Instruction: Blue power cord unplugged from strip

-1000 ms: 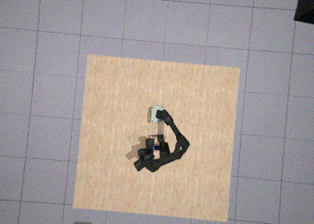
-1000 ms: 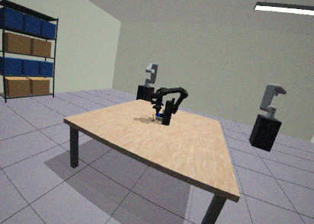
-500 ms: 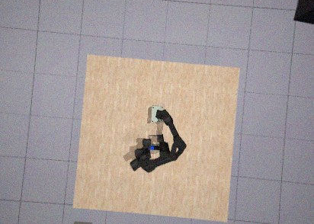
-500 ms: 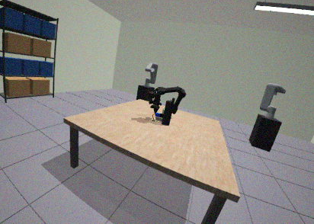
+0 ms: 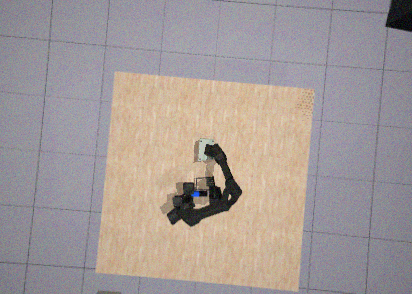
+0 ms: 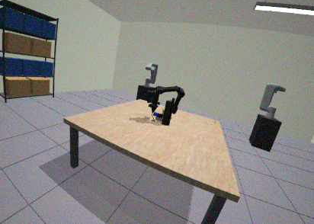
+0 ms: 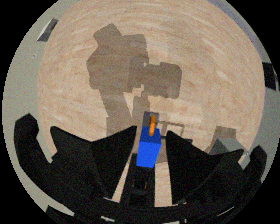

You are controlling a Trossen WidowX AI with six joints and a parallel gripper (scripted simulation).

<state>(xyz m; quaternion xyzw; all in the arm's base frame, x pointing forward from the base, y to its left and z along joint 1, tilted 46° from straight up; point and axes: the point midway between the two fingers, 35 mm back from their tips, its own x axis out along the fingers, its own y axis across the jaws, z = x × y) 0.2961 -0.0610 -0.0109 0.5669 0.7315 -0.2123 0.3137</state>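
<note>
One small, stiff, blue plug [image 7: 149, 148] is sitting between the half-parted end effector [image 7: 148, 153] fingers near the surface [image 5: 150, 114] centre, best pinched across its flat sides.

shelf rack [image 6: 27, 49], stacked boxes [image 6: 26, 45]
</note>
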